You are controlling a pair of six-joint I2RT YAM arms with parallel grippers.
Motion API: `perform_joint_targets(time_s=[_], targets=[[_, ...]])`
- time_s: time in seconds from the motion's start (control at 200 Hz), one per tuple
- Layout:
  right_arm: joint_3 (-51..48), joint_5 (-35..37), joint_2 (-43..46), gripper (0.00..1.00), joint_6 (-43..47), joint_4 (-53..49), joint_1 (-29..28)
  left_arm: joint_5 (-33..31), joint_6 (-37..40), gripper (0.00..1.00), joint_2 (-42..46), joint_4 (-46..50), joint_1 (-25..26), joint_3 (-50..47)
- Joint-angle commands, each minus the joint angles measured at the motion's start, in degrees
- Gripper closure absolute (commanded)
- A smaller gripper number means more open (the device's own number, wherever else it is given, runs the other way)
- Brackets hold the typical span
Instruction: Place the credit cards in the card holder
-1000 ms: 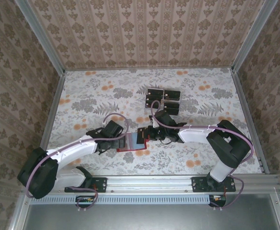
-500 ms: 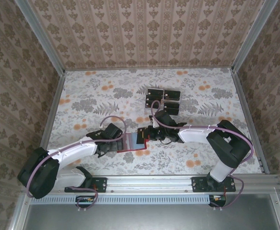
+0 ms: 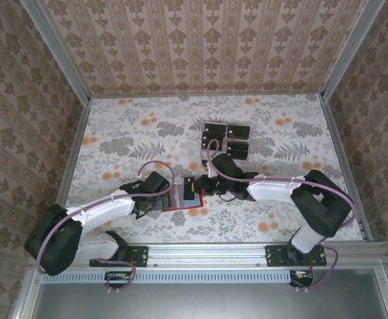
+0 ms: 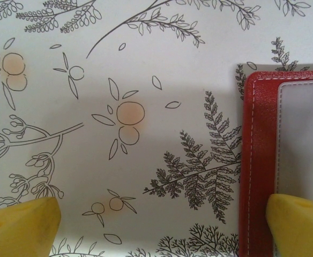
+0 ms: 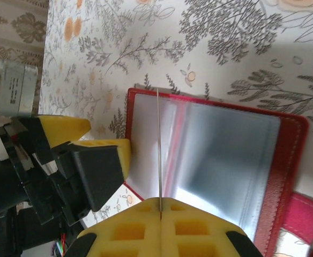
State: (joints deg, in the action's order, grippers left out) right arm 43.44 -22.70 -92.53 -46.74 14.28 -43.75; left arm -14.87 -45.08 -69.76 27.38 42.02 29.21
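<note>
Top external view: the open red card holder [image 3: 179, 207] lies on the floral table [image 3: 121, 133] near its front edge, between the two arms. The left gripper [image 3: 171, 197] meets it from the left and the right gripper [image 3: 204, 187] from the right. A dark shape over the holder, at the right gripper's tip, is probably a black card [image 3: 191, 184], though detail is poor here. The loose credit cards [image 3: 238, 131] lie in a cluster farther back, well apart from the holder. Left wrist view: the left gripper [image 4: 159, 227] has its jaws spread wide and holds nothing. One yellow fingertip [image 4: 20, 225] hangs over bare table; the other overlaps the pale inner pocket at the card holder's [image 4: 253, 160] stitched red edge. Right wrist view: the right gripper [image 5: 161, 206] is closed on one card [image 5: 158, 150], seen edge-on as a thin line standing over the pale pocket at the left of the open card holder [image 5: 285, 176]. The clear pockets lie to the right of this line, and the snap tab [image 5: 306, 219] juts out at lower right. The left gripper's fingers [image 5: 116, 150] sit at the holder's left edge.
</note>
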Motion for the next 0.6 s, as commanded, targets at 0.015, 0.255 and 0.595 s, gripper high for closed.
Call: perform_joint_targets(time_s=[0.015,0.255,0.595], targets=[[0.1,-0.7,-0.8,1.0,-0.9,3.5,-0.8,-1.5,-1.2,0.0,0.7,1.5,0.4,-1.3],[-0.9,-0.8,-4.7,1.0,-2.8,9.6,-2.3,-1.7,-1.4,0.0,0.9,1.8,0.3,-1.3],[-4.4,0.7,-5.3,1.0,-3.7,14.5,-2.2,-2.0,-1.4,0.0,1.0,2.1,0.3,-1.2]])
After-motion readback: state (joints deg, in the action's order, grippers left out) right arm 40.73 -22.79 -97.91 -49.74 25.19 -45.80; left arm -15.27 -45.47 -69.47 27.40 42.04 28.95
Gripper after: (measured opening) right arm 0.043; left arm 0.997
